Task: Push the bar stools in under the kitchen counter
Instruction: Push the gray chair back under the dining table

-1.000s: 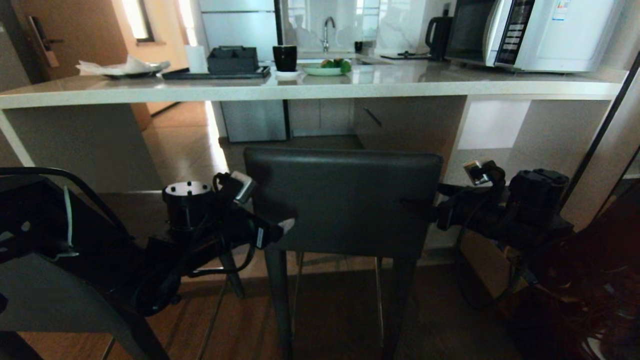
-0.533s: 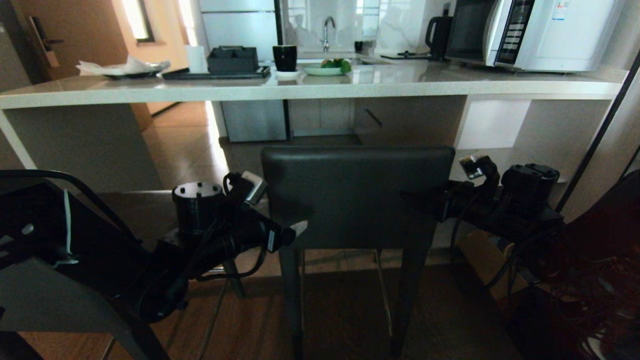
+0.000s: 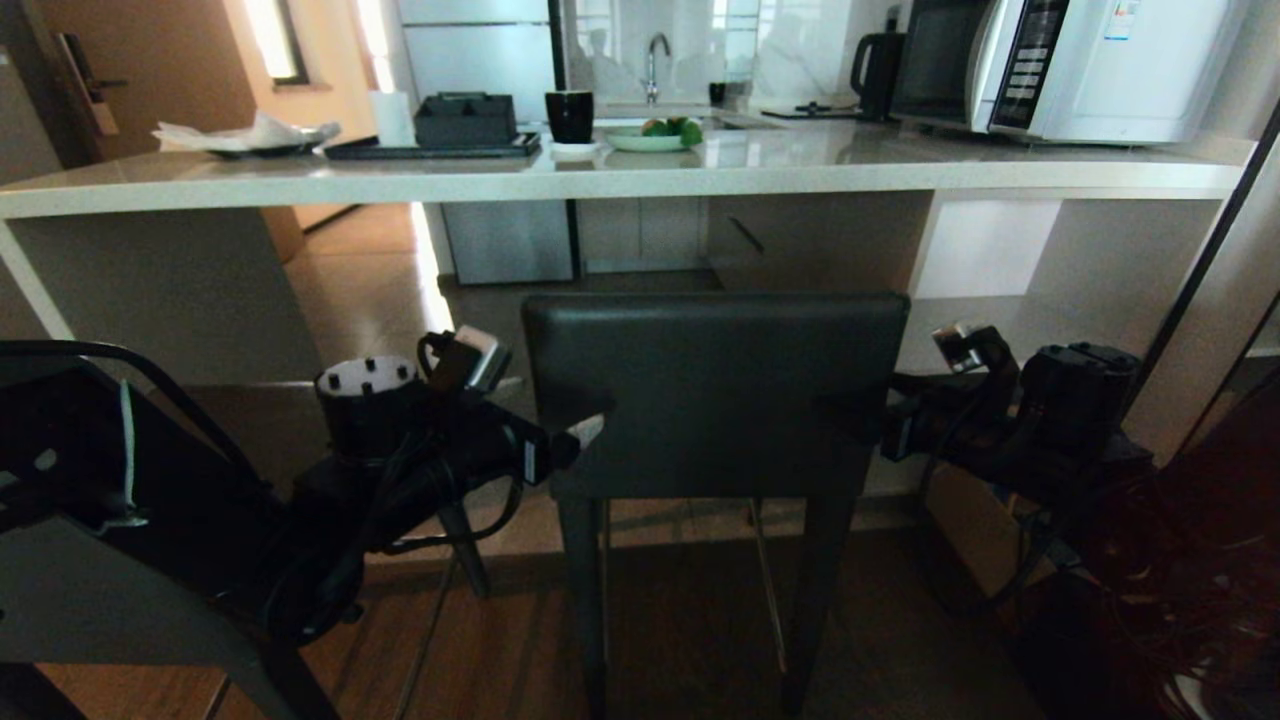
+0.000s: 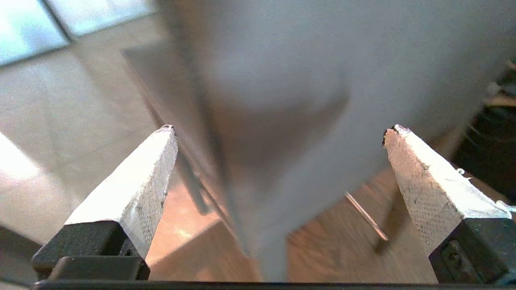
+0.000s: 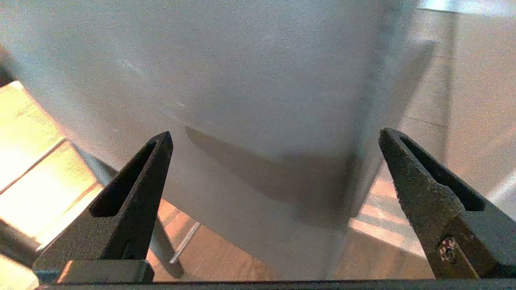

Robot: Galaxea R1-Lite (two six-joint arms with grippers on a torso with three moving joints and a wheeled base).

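While a second bar stool [image 3: 60, 520] shows only partly at the far left of the head view, the left gripper [image 3: 585, 432] sits at the left edge of the middle bar stool's backrest [image 3: 715, 395], its fingers [image 4: 137, 189] spread wide apart with nothing between them; that stool stands on the wooden floor [image 3: 680, 640] directly before the kitchen counter [image 3: 620, 175], its backrest top lower than the counter's slab; on the counter lie a tray [image 3: 430, 148], a dark cup [image 3: 570, 115], a plate of fruit [image 3: 655, 135] and a microwave [image 3: 1070, 65]; the right gripper [image 3: 880, 425] is at the backrest's right edge, its dark fingers [image 5: 129, 201] likewise standing wide, gripping nothing
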